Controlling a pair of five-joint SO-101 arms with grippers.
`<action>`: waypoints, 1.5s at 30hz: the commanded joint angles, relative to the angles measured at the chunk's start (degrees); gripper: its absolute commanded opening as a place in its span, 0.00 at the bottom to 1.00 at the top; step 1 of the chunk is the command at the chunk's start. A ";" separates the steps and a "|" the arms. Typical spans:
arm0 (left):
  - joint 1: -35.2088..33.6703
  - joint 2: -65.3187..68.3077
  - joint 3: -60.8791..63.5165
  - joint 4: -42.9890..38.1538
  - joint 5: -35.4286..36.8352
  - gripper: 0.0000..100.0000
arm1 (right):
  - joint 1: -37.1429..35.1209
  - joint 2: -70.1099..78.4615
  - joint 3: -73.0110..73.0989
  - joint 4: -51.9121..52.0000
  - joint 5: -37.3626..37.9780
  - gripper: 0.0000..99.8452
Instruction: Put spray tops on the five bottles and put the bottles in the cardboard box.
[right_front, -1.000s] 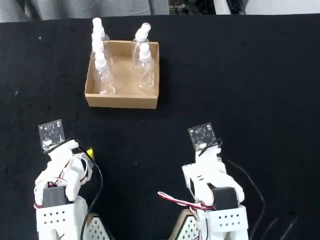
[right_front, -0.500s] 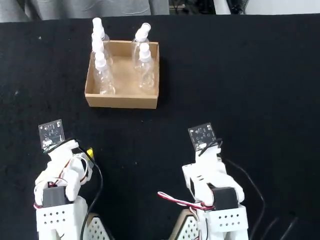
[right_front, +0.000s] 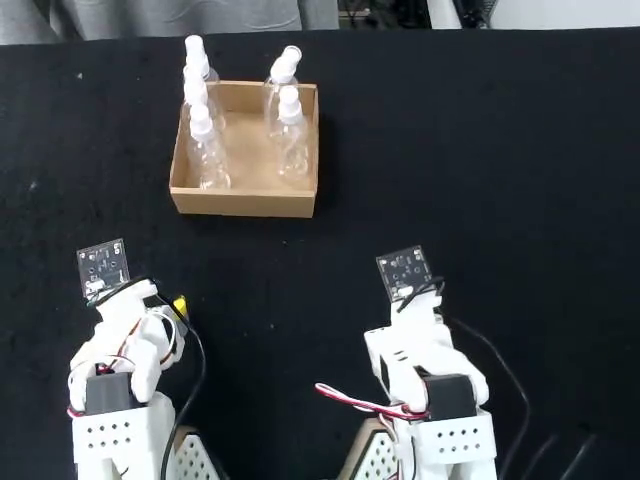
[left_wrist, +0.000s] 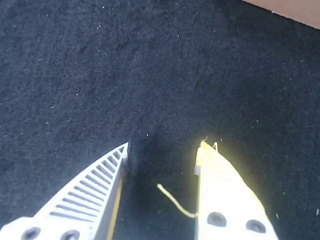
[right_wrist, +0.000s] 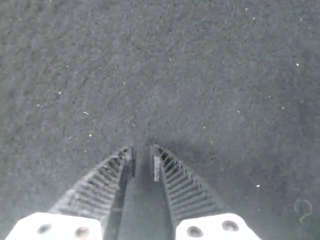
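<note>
The cardboard box (right_front: 245, 205) stands on the black table at the back left. Several clear bottles with white spray tops stand upright inside it: one at the near left (right_front: 206, 148), one at the near right (right_front: 291, 132), one at the far right (right_front: 283, 70), the others along the left wall. Both arms are folded back at the front edge, far from the box. My left gripper (left_wrist: 164, 146) is open over bare cloth, nothing between its white finger (left_wrist: 95, 190) and yellow-tipped finger (left_wrist: 220, 185). My right gripper (right_wrist: 142, 152) is shut on nothing, just above the cloth.
A black cloth (right_front: 480, 150) covers the whole table, with wide free room to the right of the box and between box and arms. A corner of the box (left_wrist: 300, 7) shows at the rim of the left wrist view. Loose cables (right_front: 350, 400) lie by the right arm's base.
</note>
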 joint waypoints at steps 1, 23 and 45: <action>-0.31 -0.35 1.45 0.26 -0.26 0.20 | 1.23 -5.23 -0.31 0.35 -0.35 0.01; -0.22 -0.35 1.45 0.26 -0.26 0.20 | 0.88 -5.32 -0.31 0.35 -0.44 0.01; -0.22 -0.35 1.45 0.26 -0.26 0.20 | 0.18 -5.32 -0.31 0.35 -0.26 0.01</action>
